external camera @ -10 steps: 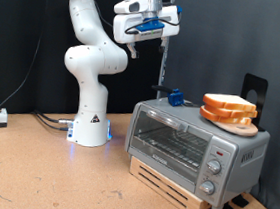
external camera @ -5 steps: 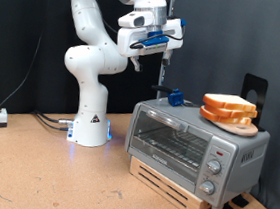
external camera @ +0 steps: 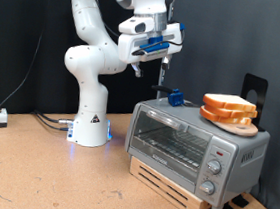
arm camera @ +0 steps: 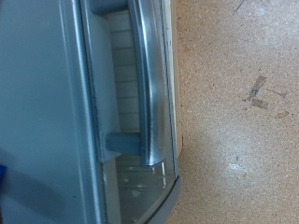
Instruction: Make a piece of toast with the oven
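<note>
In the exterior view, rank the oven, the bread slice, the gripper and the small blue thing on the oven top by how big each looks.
1. Oven, by far the largest.
2. Gripper, clearly larger than the bread slice.
3. Bread slice.
4. Small blue thing, smallest.

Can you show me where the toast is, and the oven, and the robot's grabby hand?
piece of toast (external camera: 230, 104), exterior view, on its pale top face.
oven (external camera: 237, 153), exterior view, on the silver front panel above the knobs.
gripper (external camera: 169, 49), exterior view, between its fingertips, up in the air above the oven.
</note>
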Robot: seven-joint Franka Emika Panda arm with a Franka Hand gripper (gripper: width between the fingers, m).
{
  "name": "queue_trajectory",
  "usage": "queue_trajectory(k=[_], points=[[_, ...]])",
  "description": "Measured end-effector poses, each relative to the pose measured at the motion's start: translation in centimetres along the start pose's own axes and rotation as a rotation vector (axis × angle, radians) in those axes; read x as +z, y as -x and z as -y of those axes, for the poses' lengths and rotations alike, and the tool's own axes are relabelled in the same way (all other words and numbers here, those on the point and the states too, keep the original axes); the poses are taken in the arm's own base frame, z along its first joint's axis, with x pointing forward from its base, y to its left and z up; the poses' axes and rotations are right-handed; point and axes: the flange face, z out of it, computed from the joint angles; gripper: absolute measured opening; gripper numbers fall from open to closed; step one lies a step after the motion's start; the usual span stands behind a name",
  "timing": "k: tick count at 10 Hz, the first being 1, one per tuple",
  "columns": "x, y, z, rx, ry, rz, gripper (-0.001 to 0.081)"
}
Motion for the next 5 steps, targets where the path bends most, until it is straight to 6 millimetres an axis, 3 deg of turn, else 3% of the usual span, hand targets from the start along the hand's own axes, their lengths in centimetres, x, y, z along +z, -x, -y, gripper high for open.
queue_trajectory(k=[3, 5], points=[[4.1, -0.9, -1.1, 0.007, 0.062, 0.042, 0.0807], [4.2, -0.8, -1.1, 0.001, 0.050, 0.045, 0.0807]])
